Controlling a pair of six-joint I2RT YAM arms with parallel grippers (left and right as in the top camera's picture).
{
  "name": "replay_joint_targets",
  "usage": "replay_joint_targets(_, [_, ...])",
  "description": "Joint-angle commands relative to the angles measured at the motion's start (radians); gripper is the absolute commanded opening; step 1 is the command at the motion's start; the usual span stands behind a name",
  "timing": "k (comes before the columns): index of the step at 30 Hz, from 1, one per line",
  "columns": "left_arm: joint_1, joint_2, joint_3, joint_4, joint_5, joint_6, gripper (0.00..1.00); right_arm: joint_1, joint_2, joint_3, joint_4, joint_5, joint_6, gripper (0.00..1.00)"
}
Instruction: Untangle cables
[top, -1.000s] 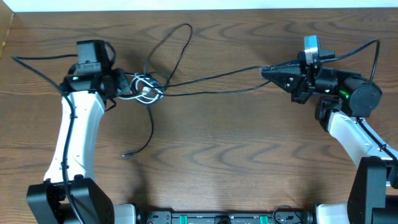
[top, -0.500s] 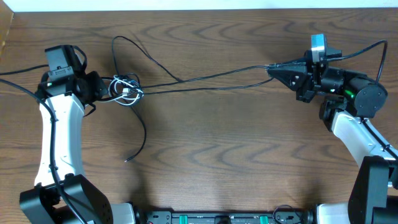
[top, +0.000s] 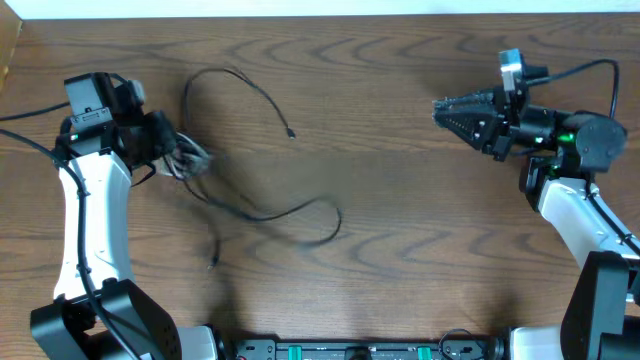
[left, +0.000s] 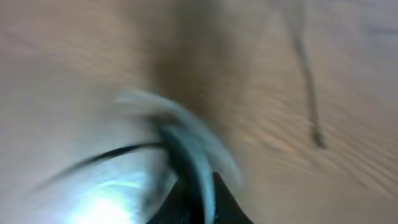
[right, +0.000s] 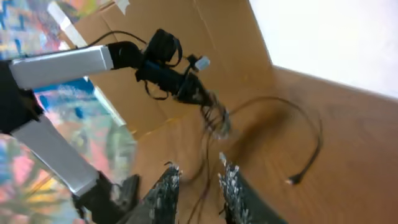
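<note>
The surface (top: 400, 250) carries both cables in its left half; the right half holds only the right arm (top: 575, 200). The left arm (top: 95, 220) stands at the far left, and its end effector (top: 165, 150) points right. It appears clamped on the coiled white cable (top: 190, 160). The left wrist view is too blurred to confirm this, but in the right wrist view the coil (right: 216, 118) hangs from that end effector (right: 196, 93). The right end effector (top: 442, 108) points left, with its fingers (right: 166, 186) apart and nothing between them. The black cable (top: 258, 216) passes through the coil and leaves it in several strands. One strand arcs far and then right to a free plug (top: 290, 133). A second strand sags nearward and rightward into a loop at mid-surface. A third strand drops toward the near edge to another free end (top: 213, 262). The slack therefore runs mainly left to right, away from the coil. All of it lies to the left of the right end effector, well apart from it. The left arm is the nearer arm and is occupied as the anchor. The next grasp most likely falls to the right arm, which must reach left. The far plug and the mid-surface loop are its nearest targets. Drawing either one rightward, along the cable's long axis, should pull the black cable out of the coil.
</note>
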Motion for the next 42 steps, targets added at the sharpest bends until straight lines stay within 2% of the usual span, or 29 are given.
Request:
replay_joint_targets(1, [-0.014, 0.003, 0.002, 0.047, 0.473, 0.184, 0.07, -0.006, -0.01, 0.011, -0.081, -0.039, -0.035, 0.3])
replay_joint_targets(4, [-0.037, 0.003, 0.002, 0.086, 0.635, 0.24, 0.07, 0.002, -0.01, 0.011, -0.163, -0.05, -0.069, 0.33])
replay_joint_targets(7, [-0.07, 0.003, 0.002, 0.109, 0.709, 0.257, 0.07, 0.019, -0.01, 0.011, -0.201, -0.05, -0.102, 0.38])
replay_joint_targets(10, [-0.11, 0.003, 0.002, 0.124, 0.723, 0.258, 0.08, 0.045, -0.01, 0.011, -0.219, -0.05, -0.137, 0.46])
replay_joint_targets(12, [-0.137, 0.002, 0.002, 0.129, 0.723, 0.261, 0.07, 0.066, -0.01, 0.011, -0.219, -0.05, -0.159, 0.56])
replay_joint_targets(13, [-0.154, 0.002, 0.002, 0.132, 0.723, 0.261, 0.07, 0.076, -0.01, 0.011, -0.219, -0.049, -0.167, 0.57])
replay_joint_targets(15, [-0.189, 0.002, 0.002, 0.131, 0.744, 0.311, 0.08, 0.099, -0.01, 0.011, -0.236, -0.044, -0.194, 0.6])
replay_joint_targets(18, [-0.248, 0.002, 0.002, 0.132, 0.857, 0.424, 0.07, 0.136, -0.01, 0.011, -0.385, 0.016, -0.287, 0.64])
replay_joint_targets(20, [-0.271, 0.002, 0.002, 0.132, 0.875, 0.441, 0.07, 0.152, -0.01, 0.011, -0.506, 0.077, -0.347, 0.74])
replay_joint_targets(21, [-0.28, 0.002, 0.002, 0.132, 0.876, 0.443, 0.08, 0.162, -0.01, 0.011, -0.581, 0.126, -0.377, 0.83])
replay_joint_targets(22, [-0.297, 0.002, 0.002, 0.132, 0.876, 0.443, 0.07, 0.175, -0.01, 0.011, -0.679, 0.203, -0.406, 0.99])
replay_joint_targets(26, [-0.337, 0.002, 0.002, 0.131, 0.876, 0.443, 0.07, 0.227, -0.01, 0.011, -0.901, 0.415, -0.478, 0.99])
replay_joint_targets(29, [-0.367, 0.002, 0.002, 0.131, 0.876, 0.453, 0.08, 0.282, -0.01, 0.011, -0.961, 0.479, -0.53, 0.99])
replay_joint_targets(33, [-0.398, 0.002, 0.002, 0.095, 0.875, 0.55, 0.08, 0.346, -0.01, 0.011, -0.963, 0.494, -0.555, 0.99])
replay_joint_targets(39, [-0.422, 0.002, 0.002, -0.037, 0.875, 0.718, 0.07, 0.374, -0.01, 0.011, -0.963, 0.497, -0.697, 0.99])
replay_joint_targets(42, [-0.423, 0.002, 0.002, -0.084, 0.875, 0.751, 0.08, 0.374, -0.01, 0.011, -0.964, 0.538, -0.744, 0.99])
